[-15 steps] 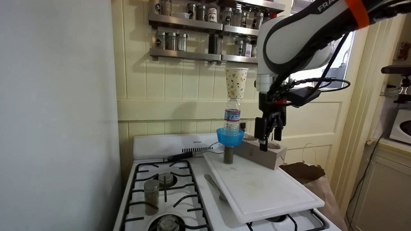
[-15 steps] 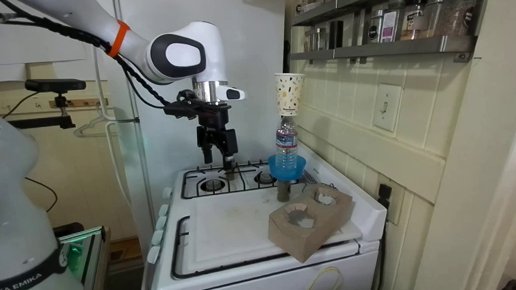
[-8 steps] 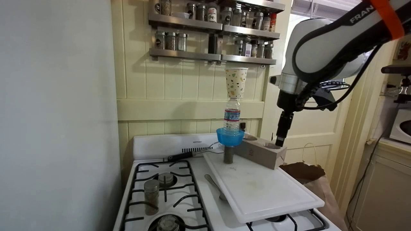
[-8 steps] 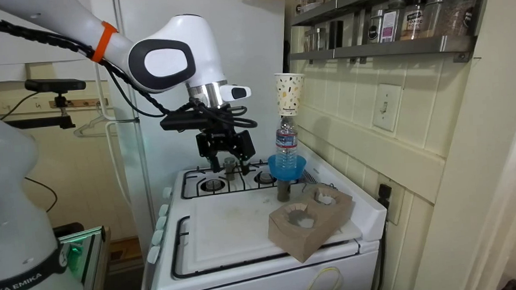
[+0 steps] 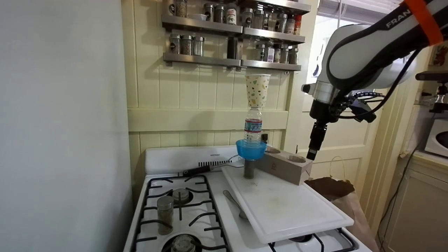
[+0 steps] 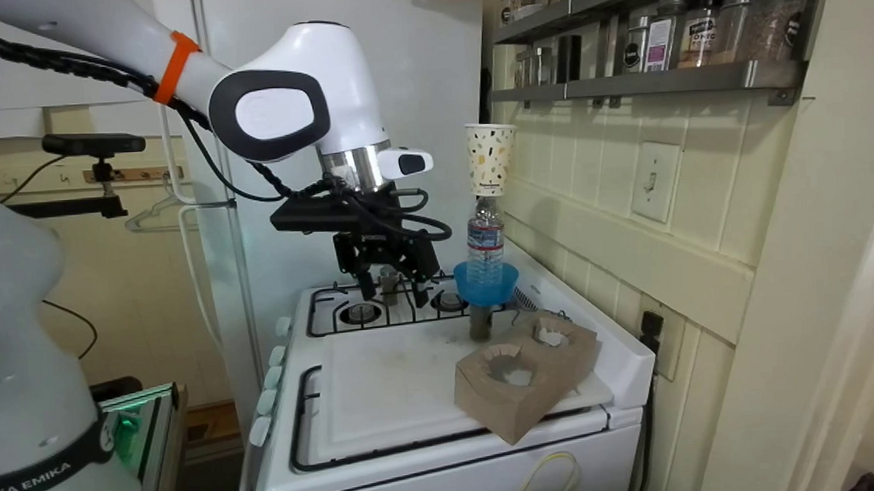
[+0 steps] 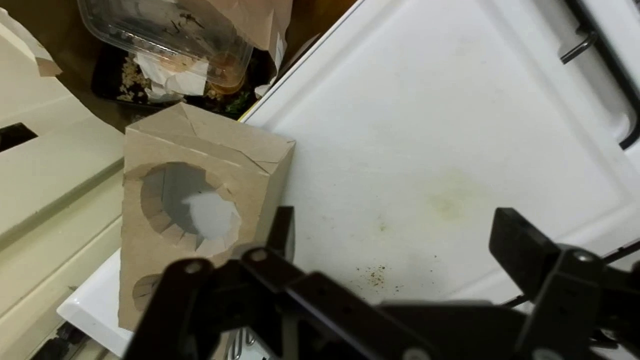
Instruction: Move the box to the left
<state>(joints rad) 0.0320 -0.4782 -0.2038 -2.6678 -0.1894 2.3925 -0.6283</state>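
The brown cardboard box (image 5: 282, 169) has two round holes in its top. It sits at the back right of the white cutting board in an exterior view, and it also shows in an exterior view (image 6: 492, 402), where its near corner juts past the stove's edge. In the wrist view the box (image 7: 165, 259) lies at the left, partly covered by a finger. My gripper (image 7: 395, 230) is open and empty, its fingers wide apart above the board. It shows tilted in both exterior views (image 5: 312, 154) (image 6: 393, 295), in the air and apart from the box.
A stack stands on the cutting board (image 5: 287, 206) beside the box: jar (image 5: 249, 169), blue bowl (image 5: 251, 151), bottle (image 5: 252, 131), paper cup (image 5: 258, 90). A jar (image 5: 165, 214) stands on the burners. A paper bag (image 5: 353, 206) is beside the stove. Spice shelves (image 5: 203, 61) hang above.
My gripper has turned and tilted, moving from over the board to the right, toward the box's end in an exterior view. It stays open. The box and stack have not moved.
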